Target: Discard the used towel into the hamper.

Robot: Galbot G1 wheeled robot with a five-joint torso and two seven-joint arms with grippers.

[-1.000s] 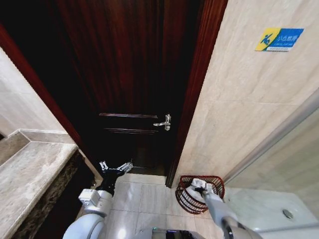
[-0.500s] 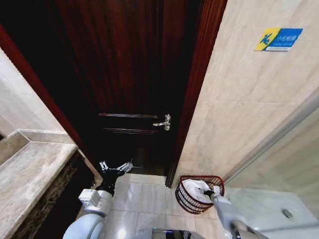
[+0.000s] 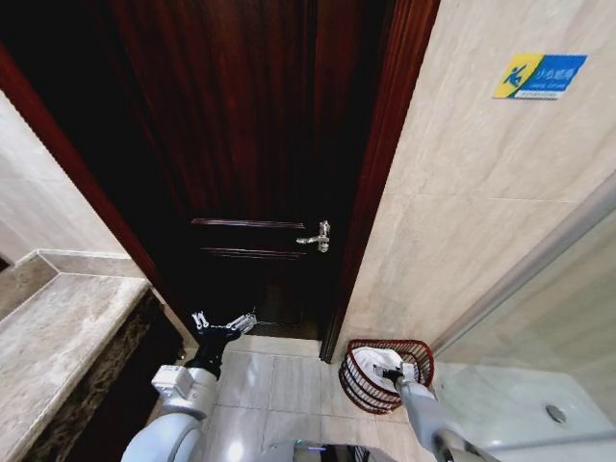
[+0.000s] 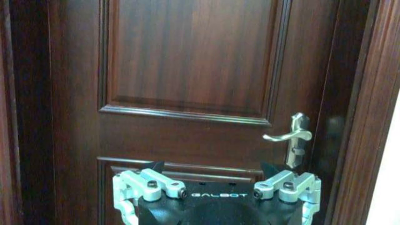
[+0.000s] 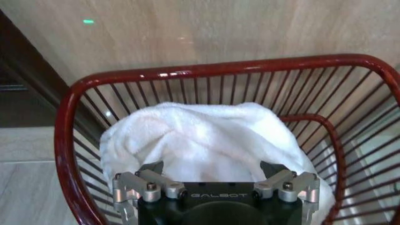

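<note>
The hamper [image 3: 385, 375] stands on the tiled floor against the beige wall, just right of the dark wooden door frame, and the white towel [image 3: 375, 368] lies inside it, heaped up close to the rim. In the right wrist view the towel [image 5: 203, 140] covers most of the hamper's [image 5: 187, 70] inside, so the basket's bottom is hidden, and its near rim is cut off by the picture edge. The right gripper [image 3: 397, 372] hangs over the hamper's opening, right above the towel. Its fingers reach toward the cloth from the gripper body [image 5: 216, 174], and though from the head view the tips are too small to read, the right wrist view shows that they are spread, not pinching the towel.

The left gripper [image 3: 223, 325] is held low in front of the door [image 3: 260, 144], well away from the hamper, with its fingers spread apart and nothing between them. In its own wrist view it [image 4: 216, 169] faces the door panel beside the silver handle [image 4: 291, 137]
</note>
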